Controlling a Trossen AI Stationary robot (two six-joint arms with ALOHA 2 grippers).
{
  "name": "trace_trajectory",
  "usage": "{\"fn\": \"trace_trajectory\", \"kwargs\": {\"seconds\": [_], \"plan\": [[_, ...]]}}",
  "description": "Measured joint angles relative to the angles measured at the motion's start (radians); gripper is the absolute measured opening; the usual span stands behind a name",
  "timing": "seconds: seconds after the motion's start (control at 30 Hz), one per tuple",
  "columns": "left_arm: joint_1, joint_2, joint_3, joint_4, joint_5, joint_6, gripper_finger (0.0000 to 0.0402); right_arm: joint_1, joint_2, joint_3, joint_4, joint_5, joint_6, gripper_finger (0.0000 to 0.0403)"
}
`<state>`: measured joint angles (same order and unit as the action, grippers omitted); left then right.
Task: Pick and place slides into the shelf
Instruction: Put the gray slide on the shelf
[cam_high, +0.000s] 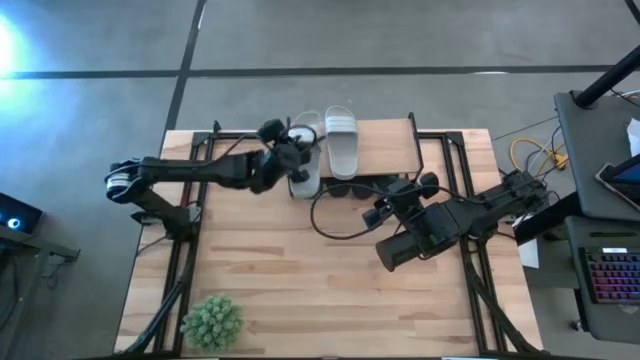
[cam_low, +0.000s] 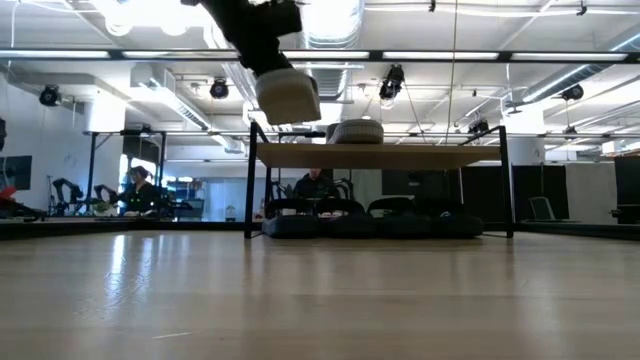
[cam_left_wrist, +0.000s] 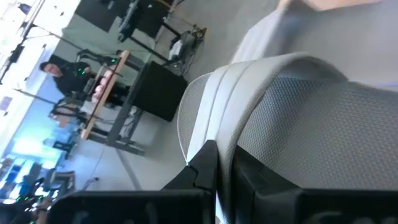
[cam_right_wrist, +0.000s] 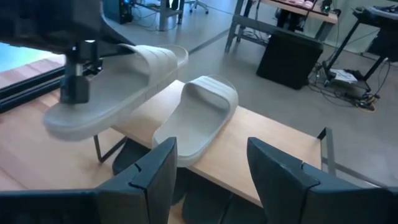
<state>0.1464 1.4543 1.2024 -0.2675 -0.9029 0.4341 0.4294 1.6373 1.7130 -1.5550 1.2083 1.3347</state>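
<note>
My left gripper (cam_high: 290, 158) is shut on one pale grey-white slide (cam_high: 306, 160) and holds it in the air over the left end of the shelf (cam_high: 385, 148). The low view shows this slide (cam_low: 287, 96) well above the plank (cam_low: 400, 156). The other pale slide (cam_right_wrist: 200, 115) lies sole-down on the plank top. The black slides (cam_low: 370, 222) sit on the table under the shelf. My right gripper (cam_right_wrist: 211, 180) is open and empty. It hovers just in front of the shelf, pointing at it. My left gripper pinches the pale slide at its side edge (cam_left_wrist: 214, 134), next to where the strap (cam_left_wrist: 261, 81) meets the sole. The fingers (cam_left_wrist: 208, 165) come from the table's left, across the slide. The slide is lifted clear and tilted above the shelf's left end.
A small green plant (cam_high: 212, 322) stands near the table's near left corner. A black cable (cam_high: 330, 218) loops in the air in front of the shelf. People (cam_low: 140, 188) sit in the room beyond the table. A desk with a keyboard (cam_high: 612, 275) stands off the right edge.
</note>
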Motion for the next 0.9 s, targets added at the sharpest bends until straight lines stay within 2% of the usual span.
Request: {"fn": "trace_trajectory", "kwargs": {"seconds": [0.2, 0.53, 0.9], "plan": [[0.077, 0.045, 0.031, 0.007, 0.056, 0.019, 0.0, 0.0, -0.012, 0.0, -0.016, 0.0, -0.005, 0.0187], [0.124, 0.164, 0.065, 0.004, 0.094, 0.024, 0.0, 0.0, -0.015, -0.002, -0.016, -0.002, -0.027, 0.0187], [0.147, 0.165, 0.062, -0.007, 0.113, 0.022, 0.0006, 0.0, -0.015, -0.011, -0.016, -0.059, -0.038, 0.0187]]}}
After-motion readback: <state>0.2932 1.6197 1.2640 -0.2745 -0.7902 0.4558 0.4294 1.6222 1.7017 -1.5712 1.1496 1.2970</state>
